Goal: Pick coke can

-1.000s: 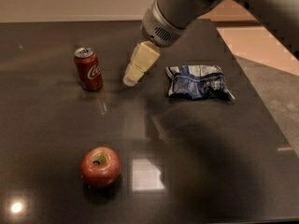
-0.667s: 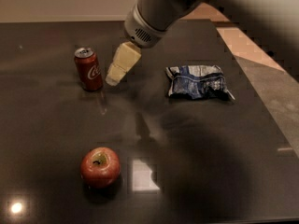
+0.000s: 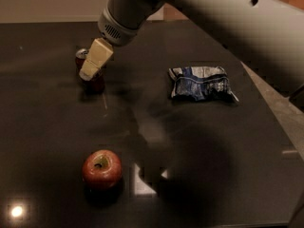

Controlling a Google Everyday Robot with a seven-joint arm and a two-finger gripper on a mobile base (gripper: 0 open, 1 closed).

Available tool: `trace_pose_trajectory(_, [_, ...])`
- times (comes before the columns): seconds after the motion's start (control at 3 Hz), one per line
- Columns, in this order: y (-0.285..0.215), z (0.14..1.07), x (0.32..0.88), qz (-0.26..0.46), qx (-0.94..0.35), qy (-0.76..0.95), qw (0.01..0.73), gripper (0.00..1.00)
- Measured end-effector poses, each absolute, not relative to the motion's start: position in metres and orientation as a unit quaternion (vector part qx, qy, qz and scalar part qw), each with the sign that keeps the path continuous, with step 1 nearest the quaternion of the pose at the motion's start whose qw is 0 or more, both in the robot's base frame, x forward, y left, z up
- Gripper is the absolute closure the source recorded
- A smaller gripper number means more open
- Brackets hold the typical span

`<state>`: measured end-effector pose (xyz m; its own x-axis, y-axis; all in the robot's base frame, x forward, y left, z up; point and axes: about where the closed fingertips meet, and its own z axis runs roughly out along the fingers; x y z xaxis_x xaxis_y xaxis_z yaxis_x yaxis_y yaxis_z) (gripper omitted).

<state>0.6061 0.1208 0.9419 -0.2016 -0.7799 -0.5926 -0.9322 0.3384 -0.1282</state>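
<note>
The coke can [image 3: 96, 83] is a small red can with a silver top. It stands upright on the dark table [image 3: 52, 122] at the far left. My gripper [image 3: 90, 69], cream-coloured at the end of the grey arm [image 3: 124, 16], hangs right over the can. It covers most of the can's upper body from this view. I cannot tell whether it touches the can.
A red apple [image 3: 101, 169] lies near the front left. A crumpled blue and white chip bag [image 3: 202, 83] lies to the right of the can. The table's right edge [image 3: 273, 108] runs diagonally, with lighter floor beyond it.
My gripper has moved left and slightly down, from between the can and the bag to directly over the can. The can, apple and bag have not moved.
</note>
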Motion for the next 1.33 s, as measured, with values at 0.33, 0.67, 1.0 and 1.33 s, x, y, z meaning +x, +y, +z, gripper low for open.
trace_pose_trajectory(0.33, [0.123, 0.942, 0.607, 0.127, -0.564, 0.762, 0.291, 0.0])
trace_pose_trajectory(0.67, [0.129, 0.937, 0.614, 0.124, -0.571, 0.758, 0.291, 0.0])
trace_pose_trajectory(1.0, [0.139, 0.924, 0.624, 0.13, -0.574, 0.755, 0.289, 0.0])
trace_pose_trajectory(1.33, [0.147, 0.91, 0.635, 0.135, -0.568, 0.758, 0.289, 0.0])
